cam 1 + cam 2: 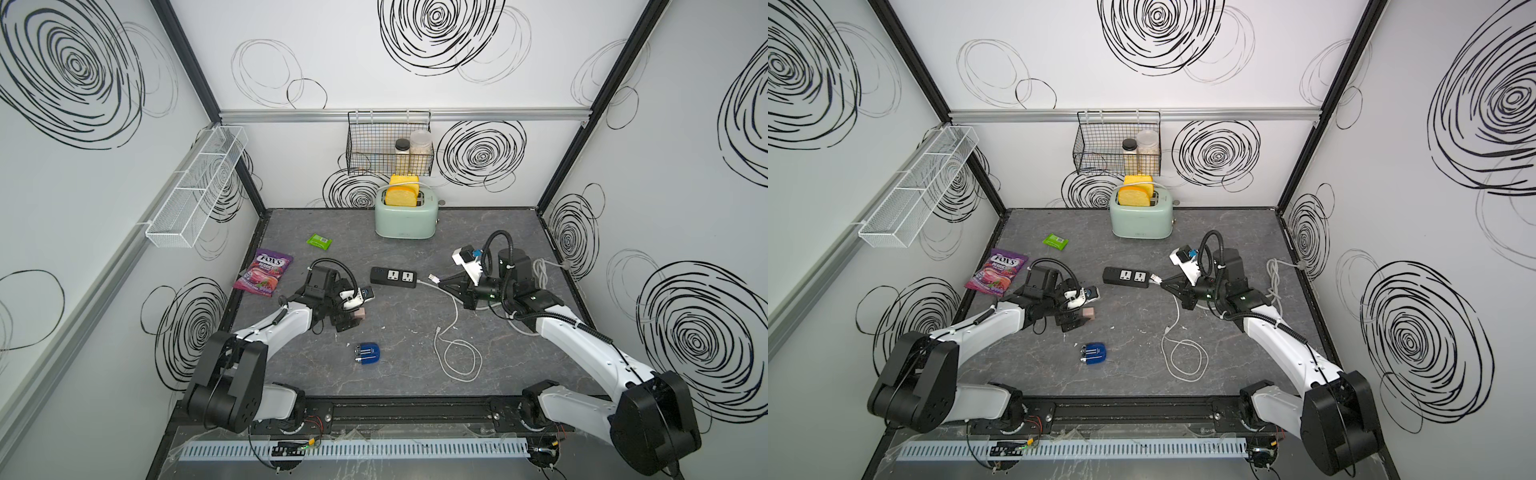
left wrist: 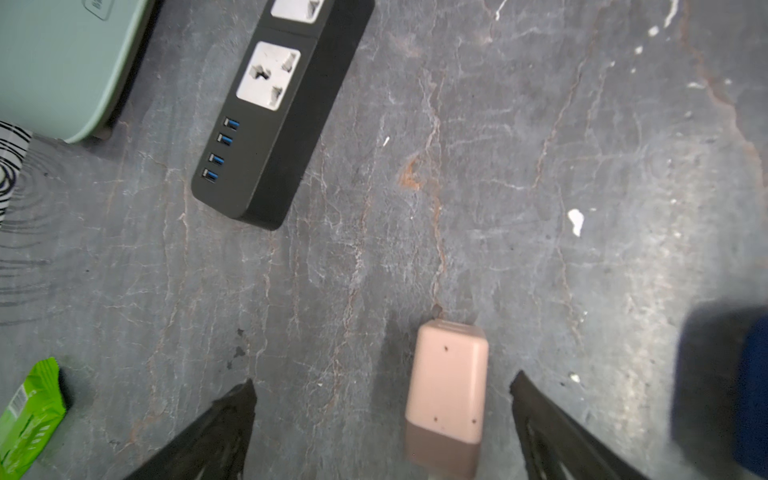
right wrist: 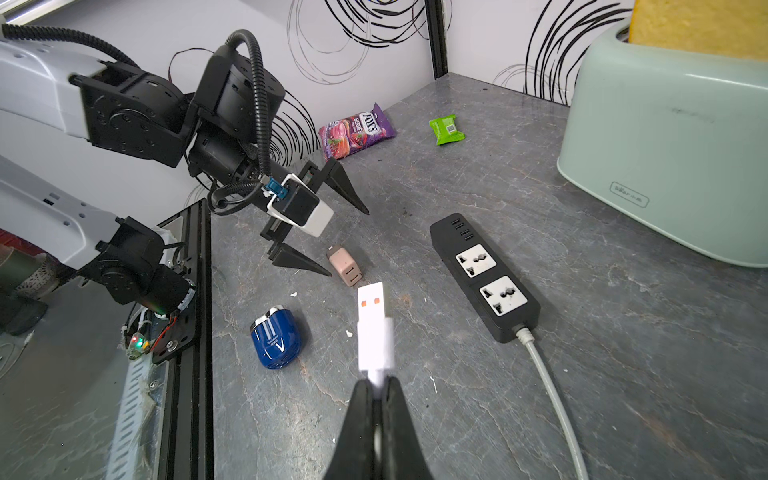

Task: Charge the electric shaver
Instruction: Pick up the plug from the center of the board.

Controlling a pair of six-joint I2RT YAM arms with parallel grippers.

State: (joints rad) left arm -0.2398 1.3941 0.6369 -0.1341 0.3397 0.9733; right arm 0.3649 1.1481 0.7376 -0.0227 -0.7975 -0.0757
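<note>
Pinches the plug (image 3: 374, 320) in the right gripper (image 3: 376, 384), at 3 o'clock of the strip (image 1: 392, 277), and spreads the left gripper (image 2: 383, 377) wide astride the adapter (image 2: 446, 382) (likely to mate them), with the shaver (image 1: 368, 353) lying free at 6 o'clock of it in both top views.

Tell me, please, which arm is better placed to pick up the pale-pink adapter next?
Left. The left claw stands open around the pale-pink adapter, so it likely only needs to close. The right claw is shut on the white USB plug and sits farther away.
</note>
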